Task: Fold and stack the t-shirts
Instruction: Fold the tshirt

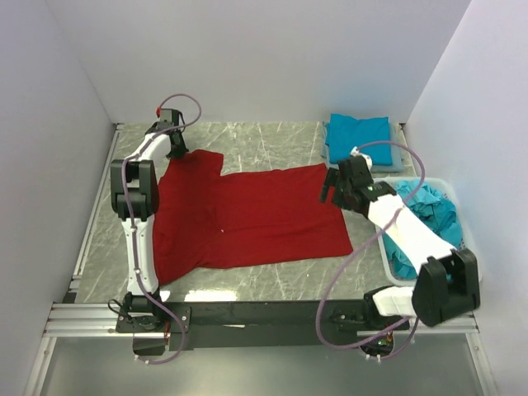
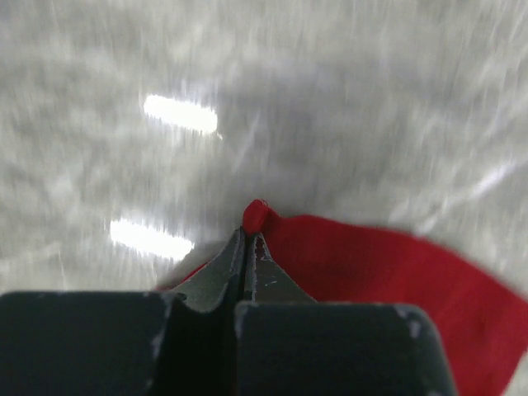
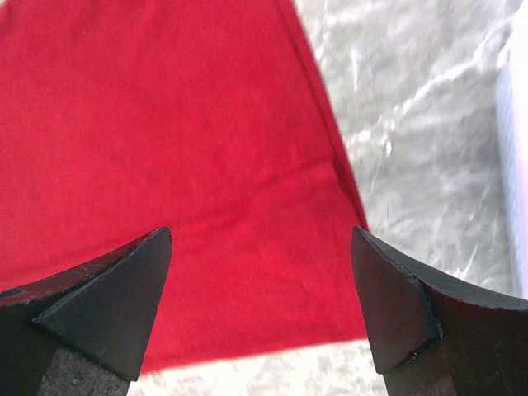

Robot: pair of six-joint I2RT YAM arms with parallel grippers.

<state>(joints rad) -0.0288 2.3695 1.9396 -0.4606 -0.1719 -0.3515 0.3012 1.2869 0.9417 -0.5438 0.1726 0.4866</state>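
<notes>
A: Why was the left hand (image 1: 175, 147) at the far left corner of the red t-shirt (image 1: 247, 219)?

B: It had closed tight on the tip of the far sleeve. The wrist view showed a small nub of red cloth poking out past the pressed-together fingers (image 2: 219, 276). Most likely it meant to lift that sleeve and fold it in over the body

A: And the right hand (image 1: 334, 186)?

B: It was spread wide with nothing in it, above the hem, toward its near right corner. It looked placed to take that corner, so both ends of the shirt could be handled together

A: Where did the shirts lie?

B: The red one was spread flat in the middle of the tabletop (image 1: 272, 144), sleeves to the left and hem to the right. The folded teal shirts (image 1: 359, 136) sat at the far right, apart from it, likely as the start of the stack. The crumpled teal shirts (image 1: 433, 210) were in the white basket (image 1: 450, 183) at the right edge

A: What could not be made out?

B: The left wrist view was blurred, so how much cloth was caught could not be told. The left arm covered the neck area, and no label showed. The right arm hid part of the basket, so the count of shirts in it was unclear
</notes>
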